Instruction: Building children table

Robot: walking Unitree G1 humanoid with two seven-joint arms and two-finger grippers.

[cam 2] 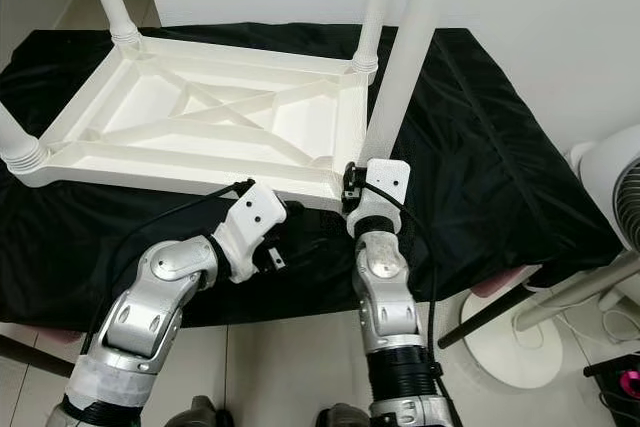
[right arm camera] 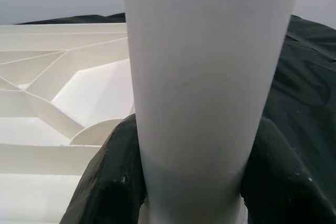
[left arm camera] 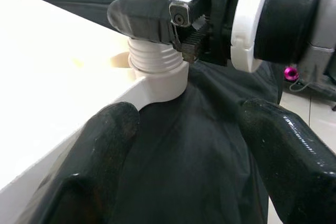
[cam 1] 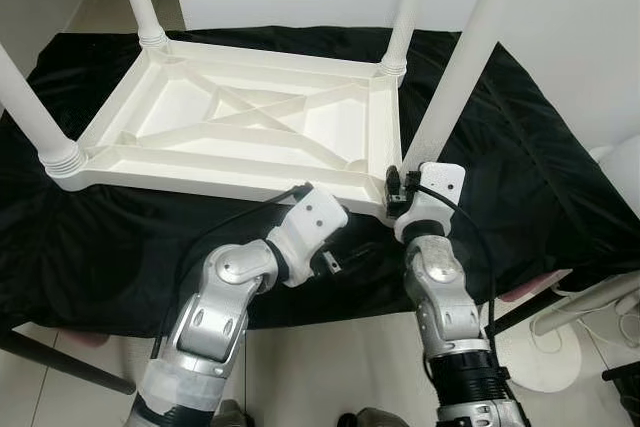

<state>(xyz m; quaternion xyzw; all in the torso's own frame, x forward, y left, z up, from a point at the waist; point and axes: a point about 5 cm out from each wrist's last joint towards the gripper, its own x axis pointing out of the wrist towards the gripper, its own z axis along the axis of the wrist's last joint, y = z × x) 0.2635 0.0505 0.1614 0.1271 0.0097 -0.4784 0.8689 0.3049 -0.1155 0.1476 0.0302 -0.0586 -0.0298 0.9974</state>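
table top (cam 1: 240,122), white plastic and upside down, is lying on a black cloth (cam 1: 520,177) with its ribbed underside facing up. four white legs are standing up from its corners, and the near-right leg (cam 1: 465,57) is the one both arms are working around.

the right gripper (right arm camera: 191,182) is pinching that leg just above its threaded base, one black finger (right arm camera: 113,177) pressing on each side of the tube, as the right wrist view is showing. the leg is rising straight up from between the fingers, and the table top's ribs are spreading away on the far side of it.

the left gripper (left arm camera: 184,145) is hovering spread open just beside the same corner, its two black fingers (left arm camera: 100,150) well apart with nothing but black cloth between them. one of its fingers is sitting close against the table top's edge; whether it is touching i cannot tell. ahead of it, the leg's threaded collar (left arm camera: 155,61) is sitting in the corner socket, and the right gripper's finger is wrapping the tube right above that collar.

beyond the right gripper's arm, off the cloth, a white fan (cam 2: 615,192) on a round base is standing on the tiled floor (cam 1: 330,367), with a small pink object (left arm camera: 291,73) near it.

no brand, label or writing is showing legibly on anything here.
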